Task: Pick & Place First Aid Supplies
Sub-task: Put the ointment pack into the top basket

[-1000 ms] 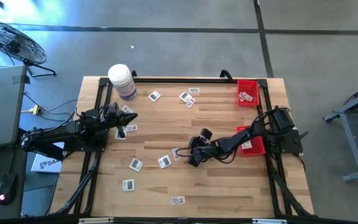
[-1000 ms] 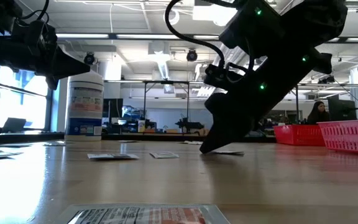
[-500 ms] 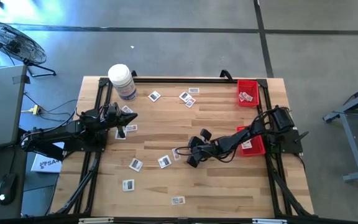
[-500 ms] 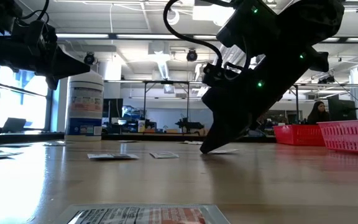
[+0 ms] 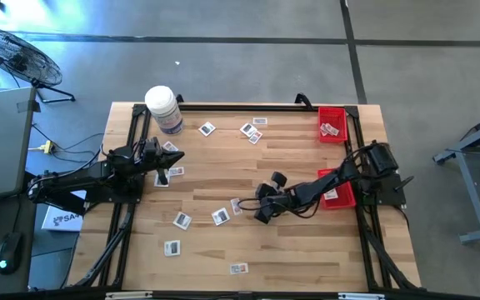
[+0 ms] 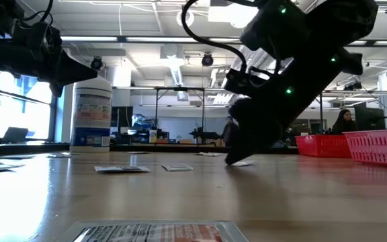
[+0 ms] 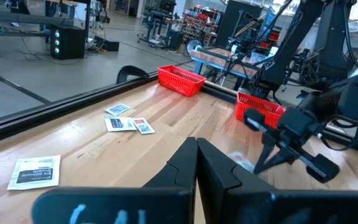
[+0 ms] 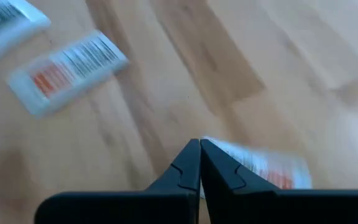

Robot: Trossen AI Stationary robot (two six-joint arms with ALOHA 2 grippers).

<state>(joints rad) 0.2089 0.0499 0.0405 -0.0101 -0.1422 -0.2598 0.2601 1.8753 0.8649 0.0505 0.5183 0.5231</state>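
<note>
Wooden table (image 5: 307, 250), packets (image 5: 221, 216) scattered flat. Right gripper (image 8: 200, 146) at table centre, jaws closed on edge of one packet (image 8: 263, 167). Left gripper (image 7: 196, 144) closed, empty, idle at left. Packets likely light, thin, flexible, slippery: pinch by edge.

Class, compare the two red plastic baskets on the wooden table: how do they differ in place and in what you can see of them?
The far red basket sits at the table's back corner in full view, with white packets inside. The near red basket lies midway along the same edge, partly hidden under the right arm. Both are red, rectangular and open-topped.
</note>
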